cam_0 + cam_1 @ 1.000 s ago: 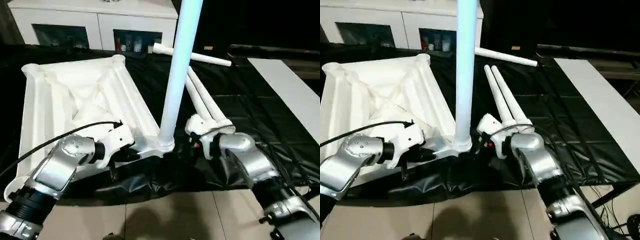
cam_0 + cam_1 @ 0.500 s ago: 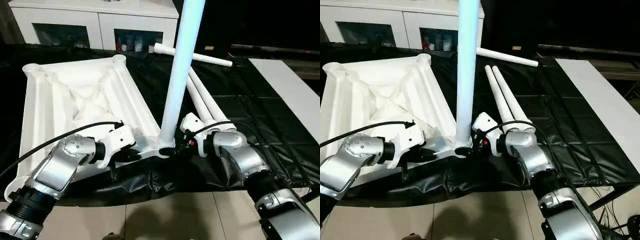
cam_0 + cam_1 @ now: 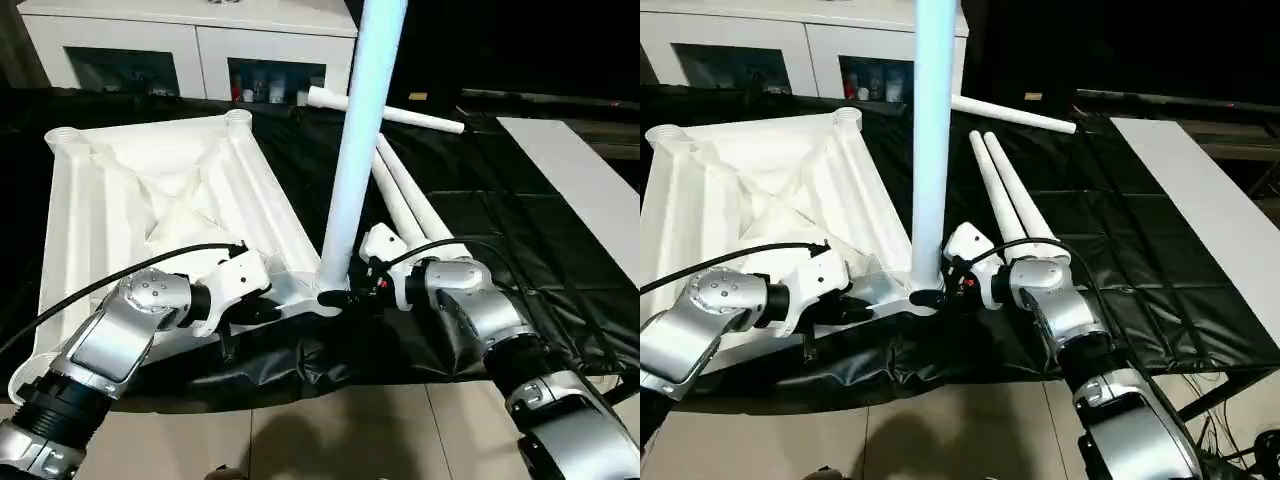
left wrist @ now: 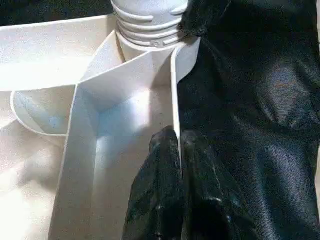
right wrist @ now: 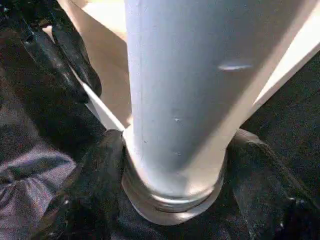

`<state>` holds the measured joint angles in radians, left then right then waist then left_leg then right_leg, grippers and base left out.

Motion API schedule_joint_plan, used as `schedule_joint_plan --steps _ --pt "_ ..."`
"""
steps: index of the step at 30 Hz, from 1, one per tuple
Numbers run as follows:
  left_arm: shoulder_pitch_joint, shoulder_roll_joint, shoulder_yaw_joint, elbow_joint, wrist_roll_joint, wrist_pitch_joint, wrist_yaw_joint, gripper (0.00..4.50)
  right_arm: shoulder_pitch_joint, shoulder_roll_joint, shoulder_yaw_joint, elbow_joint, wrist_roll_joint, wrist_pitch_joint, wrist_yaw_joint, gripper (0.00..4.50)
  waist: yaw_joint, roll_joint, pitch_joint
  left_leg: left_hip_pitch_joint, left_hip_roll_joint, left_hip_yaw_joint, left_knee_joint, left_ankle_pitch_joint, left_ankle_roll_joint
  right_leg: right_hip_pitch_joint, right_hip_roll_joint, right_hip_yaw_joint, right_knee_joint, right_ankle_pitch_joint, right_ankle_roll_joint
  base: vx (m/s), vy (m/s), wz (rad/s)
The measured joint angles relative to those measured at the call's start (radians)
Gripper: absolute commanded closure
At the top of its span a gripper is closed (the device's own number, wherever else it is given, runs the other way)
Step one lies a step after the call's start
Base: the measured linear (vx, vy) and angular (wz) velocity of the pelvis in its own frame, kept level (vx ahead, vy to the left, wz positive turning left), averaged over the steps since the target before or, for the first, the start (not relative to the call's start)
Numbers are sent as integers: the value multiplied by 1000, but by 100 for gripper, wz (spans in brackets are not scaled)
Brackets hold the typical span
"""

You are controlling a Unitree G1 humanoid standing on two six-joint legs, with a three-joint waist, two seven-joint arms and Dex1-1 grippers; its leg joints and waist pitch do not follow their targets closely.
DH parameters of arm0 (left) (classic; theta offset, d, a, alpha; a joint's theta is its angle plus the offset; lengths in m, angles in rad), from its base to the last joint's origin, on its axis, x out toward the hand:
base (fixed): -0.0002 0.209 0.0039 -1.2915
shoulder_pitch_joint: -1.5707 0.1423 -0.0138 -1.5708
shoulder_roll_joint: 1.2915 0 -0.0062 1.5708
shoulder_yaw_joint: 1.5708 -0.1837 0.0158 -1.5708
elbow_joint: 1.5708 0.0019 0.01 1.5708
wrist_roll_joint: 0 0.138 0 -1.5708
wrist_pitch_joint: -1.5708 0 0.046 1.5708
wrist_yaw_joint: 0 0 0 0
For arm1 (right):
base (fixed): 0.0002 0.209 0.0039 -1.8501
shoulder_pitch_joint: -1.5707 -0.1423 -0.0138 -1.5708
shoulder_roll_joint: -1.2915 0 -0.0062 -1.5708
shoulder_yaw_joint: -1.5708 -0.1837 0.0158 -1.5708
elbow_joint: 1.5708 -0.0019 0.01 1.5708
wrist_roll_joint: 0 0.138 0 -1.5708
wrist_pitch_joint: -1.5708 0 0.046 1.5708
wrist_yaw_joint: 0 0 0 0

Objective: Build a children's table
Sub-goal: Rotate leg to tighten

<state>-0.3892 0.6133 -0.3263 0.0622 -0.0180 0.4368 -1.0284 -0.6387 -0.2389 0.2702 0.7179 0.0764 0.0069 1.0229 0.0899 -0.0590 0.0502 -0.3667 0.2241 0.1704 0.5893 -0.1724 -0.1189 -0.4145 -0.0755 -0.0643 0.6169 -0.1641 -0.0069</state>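
The tabletop [image 3: 170, 215] lies upside down on the black cloth [image 3: 480, 215], ribs up. One leg [image 3: 355, 150] stands upright in the near corner socket, with the right gripper [image 5: 172, 165] at its base, a black finger [image 5: 87, 185] on each side of the threaded collar, clamped on the leg. The left gripper [image 4: 180, 165] is pinched onto the thin rim of the tabletop just beside that socket, one finger inside the wall and one outside.

The step in hand looks like seating or turning the leg into its socket. To do it well, the right gripper should keep the leg plumb while it turns, so the threads do not cross, and the left should hold the rim firm so the top does not spin or creep.

Room is tight. The socket sits close to the near edge of the cloth, beyond which lies bare floor. Just past the right gripper lie two spare legs [image 3: 405, 200] side by side, with a third leg [image 3: 385, 110] crosswise farther out; a wide wrist swing could knock them
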Motion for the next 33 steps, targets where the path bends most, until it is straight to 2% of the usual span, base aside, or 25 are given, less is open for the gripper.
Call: schedule_joint_plan --steps 4,8,11,12,15,18,20,21,23,24,25,26,30,33 --pt "0 -12 4 4 4 4 18 450 0 20 -18 16 0 -3 -34 180 -2 0 0 1 0 0 0 0 0 0 0 0 0 0 0 0 0 0" --pt "-21 -129 32 72 34 25 167 450 0 109 -87 84 -4 -12 -274 181 -4 0 0 2 0 0 1 0 0 0 0 0 1 -1 1 0 0 0" --pt "-60 -223 40 130 57 69 287 450 -4 188 -161 129 0 -6 -510 182 -7 0 0 2 0 0 1 0 0 0 0 0 1 0 2 0 0 0" --pt "-66 -248 42 141 55 80 313 450 -5 205 -168 134 3 -4 -552 182 -8 0 0 3 0 0 1 0 0 0 0 0 1 0 2 0 0 0" --pt "-111 -391 73 228 67 112 467 450 -56 297 -248 208 8 12 -805 182 -8 0 0 2 -1 -1 1 0 0 0 0 0 1 0 2 0 0 0" --pt "-129 -469 74 273 82 113 548 450 -83 329 -285 252 12 7 -928 182 -5 2 -3 2 -2 -1 1 0 0 2 -1 0 -1 0 3 0 0 0" --pt "-136 -486 74 296 91 105 573 450 -99 333 -289 275 5 3 -952 182 -4 4 -4 2 -2 -1 1 0 0 3 -1 0 -3 0 3 0 0 0" --pt "-136 -488 73 300 92 100 576 450 -99 334 -293 275 4 -2 -952 127 -3 4 -4 1 -2 -1 1 0 0 2 -1 0 -3 0 3 0 0 0" --pt "-139 -485 74 303 98 87 591 450 -98 348 -304 275 16 -18 -946 110 -5 4 -4 1 -2 -1 1 0 0 1 -1 0 -3 0 3 0 0 0" --pt "-145 -478 85 316 111 76 624 450 -97 372 -304 271 24 -23 -927 110 -14 4 -4 0 -2 -1 0 0 0 1 -1 0 -2 1 4 0 0 0" --pt "-162 -472 95 338 121 73 652 450 -96 374 -274 269 30 -28 -878 103 -26 2 -3 -2 -3 -2 1 0 0 -1 -1 -2 -2 1 4 0 0 0" --pt "-171 -471 104 349 129 73 678 450 -96 374 -252 268 30 -32 -839 76 -33 1 -3 -6 -3 -6 1 0 0 -3 -1 -7 -5 1 4 0 0 0" --pt "-167 -456 111 338 131 73 674 450 -94 373 -232 239 25 -45 -792 52 -31 1 -3 -2 -2 -7 -1 0 0 -5 -1 -6 -4 3 4 0 0 0" --pt "-148 -421 107 303 130 72 636 450 -67 367 -213 145 3 -54 -763 25 -30 1 -3 -1 -1 -6 -5 0 0 -5 0 -6 -4 4 4 0 0 0"
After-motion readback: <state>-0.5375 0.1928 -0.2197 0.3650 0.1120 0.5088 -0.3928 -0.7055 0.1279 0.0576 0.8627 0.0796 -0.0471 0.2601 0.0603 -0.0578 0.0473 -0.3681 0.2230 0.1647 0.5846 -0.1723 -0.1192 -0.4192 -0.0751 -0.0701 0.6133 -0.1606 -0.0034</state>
